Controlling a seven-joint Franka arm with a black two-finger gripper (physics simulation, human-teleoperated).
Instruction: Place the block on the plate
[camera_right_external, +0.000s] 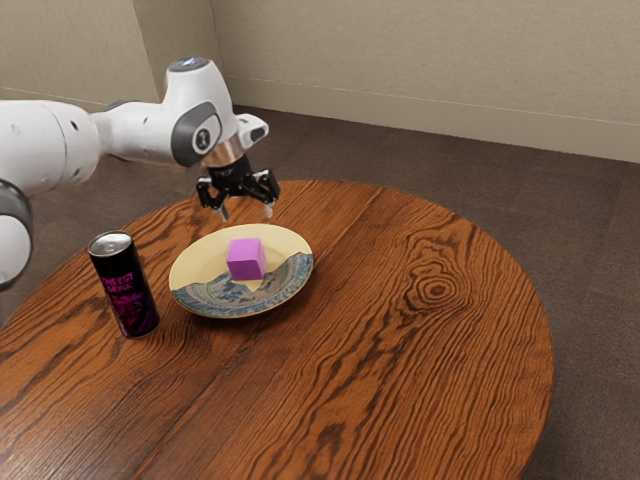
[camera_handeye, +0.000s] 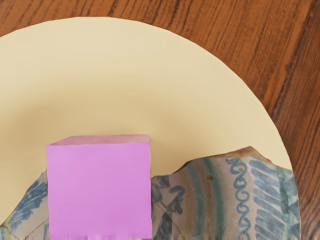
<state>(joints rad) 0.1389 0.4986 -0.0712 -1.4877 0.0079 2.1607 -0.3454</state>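
Note:
My black gripper (camera_right_external: 246, 212) is open in the exterior view, its two fingertips wide apart with nothing between them. It hangs above the plate (camera_right_external: 200, 262), over the edge farthest from the camera. The purple block (camera_right_external: 245, 259) rests on the plate near its middle, below the fingertips and apart from them. In the wrist view the block (camera_handeye: 100, 190) stands across the border of the plate's plain cream part and its blue-patterned part, and the plate (camera_handeye: 130, 60) spreads around it.
A black energy drink can (camera_right_external: 125, 285) stands upright beside the plate, toward the exterior view's left. The round wooden table (camera_right_external: 400, 350) has its curved edge toward the exterior view's right, with dark floor beyond.

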